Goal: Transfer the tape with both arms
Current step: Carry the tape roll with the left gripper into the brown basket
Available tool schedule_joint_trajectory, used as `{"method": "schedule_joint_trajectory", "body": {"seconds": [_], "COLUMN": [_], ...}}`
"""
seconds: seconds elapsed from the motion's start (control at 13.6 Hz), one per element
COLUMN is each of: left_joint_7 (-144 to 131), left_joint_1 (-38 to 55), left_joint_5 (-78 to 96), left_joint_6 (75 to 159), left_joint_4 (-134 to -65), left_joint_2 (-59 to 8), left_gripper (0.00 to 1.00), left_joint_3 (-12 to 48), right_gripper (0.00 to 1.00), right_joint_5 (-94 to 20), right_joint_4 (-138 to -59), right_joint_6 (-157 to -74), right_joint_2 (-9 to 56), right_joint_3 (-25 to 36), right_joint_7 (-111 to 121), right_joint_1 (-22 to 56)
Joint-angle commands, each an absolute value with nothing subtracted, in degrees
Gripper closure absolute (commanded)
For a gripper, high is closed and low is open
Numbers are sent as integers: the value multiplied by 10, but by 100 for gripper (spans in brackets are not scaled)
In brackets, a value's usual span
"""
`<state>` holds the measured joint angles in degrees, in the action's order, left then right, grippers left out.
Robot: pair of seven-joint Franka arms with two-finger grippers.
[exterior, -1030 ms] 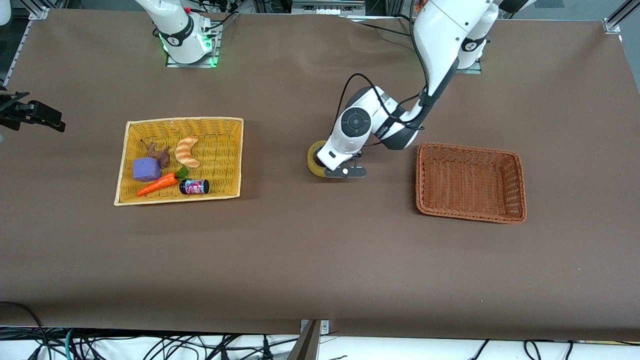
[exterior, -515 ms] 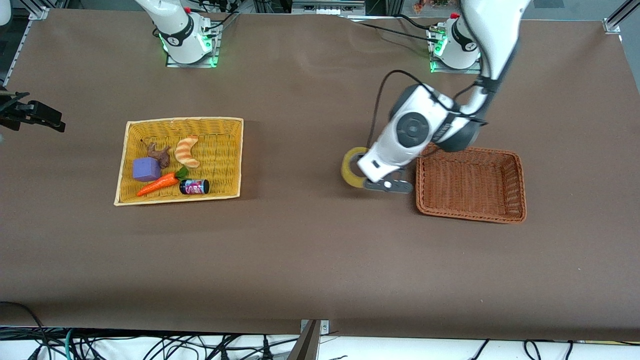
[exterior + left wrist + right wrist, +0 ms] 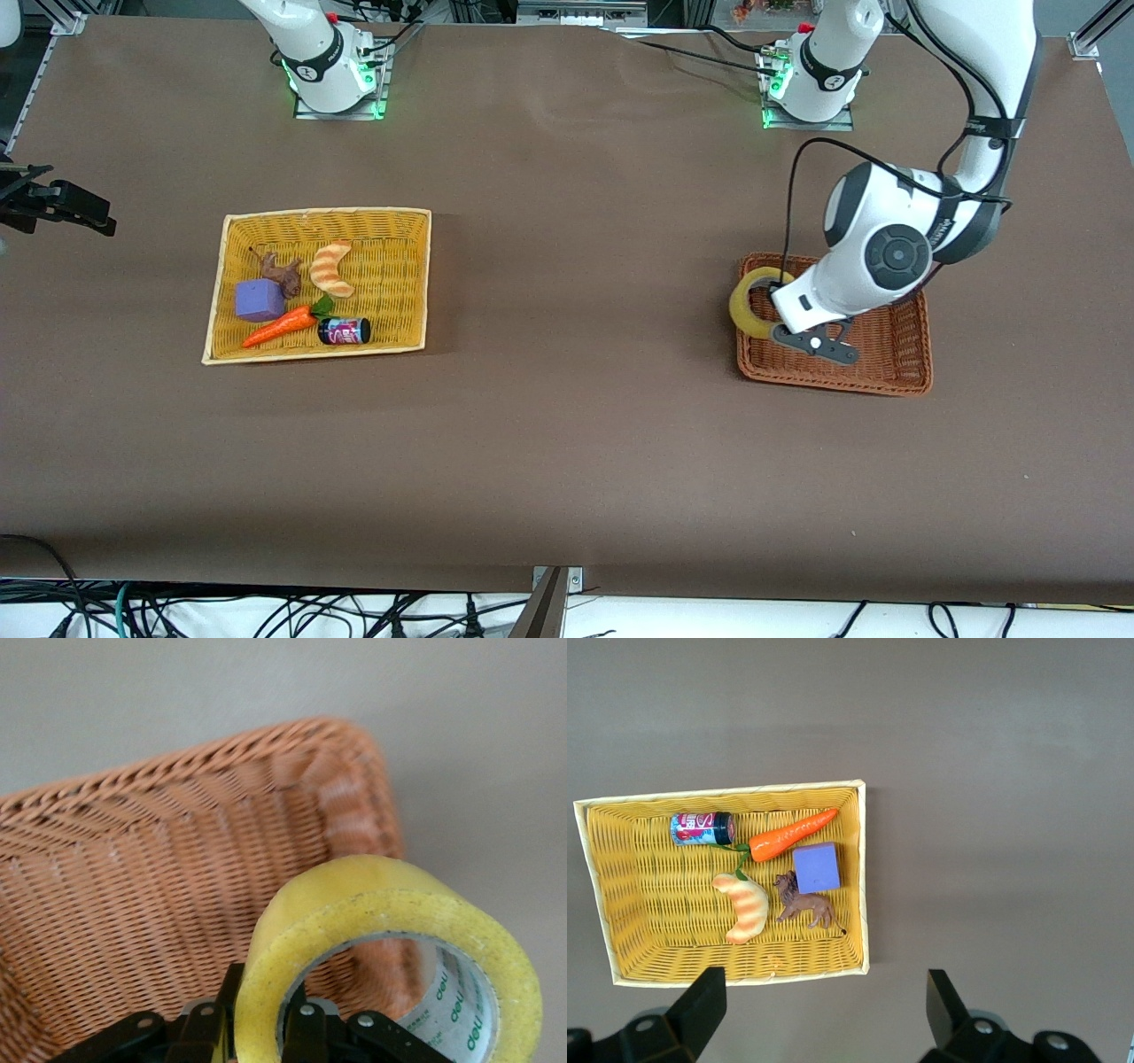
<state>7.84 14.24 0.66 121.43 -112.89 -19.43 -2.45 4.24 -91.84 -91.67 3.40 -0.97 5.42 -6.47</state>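
Bare brown table [image 3: 576,266] lies open between the baskets — yellow basket [image 3: 407,266] crowded, brown basket [image 3: 895,350] bare.

The left claw [image 3: 266,1032] is clamped on the wall of the tape [image 3: 390,939], one finger inside the ring. The yellow roll hangs over the corner of the brown wicker basket [image 3: 133,877] on the tabletop [image 3: 266,682].

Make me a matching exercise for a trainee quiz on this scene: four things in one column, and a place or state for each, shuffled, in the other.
Things:
1. tape
2. right claw
3. toy carrot
4. brown basket

Places or states:
A. open, over the table beside the yellow basket
B. lying in the yellow basket
C. gripped by the shut left claw over one end of the brown basket
D. on the table toward the left arm's end

Pairs: 1-C, 2-A, 3-B, 4-D
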Motion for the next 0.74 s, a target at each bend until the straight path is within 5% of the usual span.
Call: {"method": "schedule_joint_trajectory", "body": {"seconds": [0.0,0.29,0.37,0.44,0.59,0.66], "left_joint_7": [119,128,128,128,129,127], "left_joint_1": [148,149,149,149,149,151], "left_joint_5": [-5,-5,-13,-26,-33,-33], "left_joint_6": [1263,1353,1352,1352,1346,1344], "left_joint_4": [-1169,-1182,-1182,-1182,-1182,-1182], "left_joint_2": [-185,-237,-236,-235,-229,-216], "left_gripper": [100,100,89,75,0,0], "left_joint_3": [-44,-62,-69,-73,-76,-81], "right_gripper": [0,0,0,0,0,0], "right_joint_5": [33,33,33,33,33,33], "right_joint_4": [-907,-904,-904,-904,-904,-904], "right_joint_6": [-916,-916,-916,-916,-916,-916], "right_joint_2": [40,40,40,40,40,40], "right_joint_3": [-11,-11,-11,-11,-11,-11], "right_joint_7": [54,54,54,54,54,54], "right_joint_1": [-67,-67,-67,-67,-67,-67]}}
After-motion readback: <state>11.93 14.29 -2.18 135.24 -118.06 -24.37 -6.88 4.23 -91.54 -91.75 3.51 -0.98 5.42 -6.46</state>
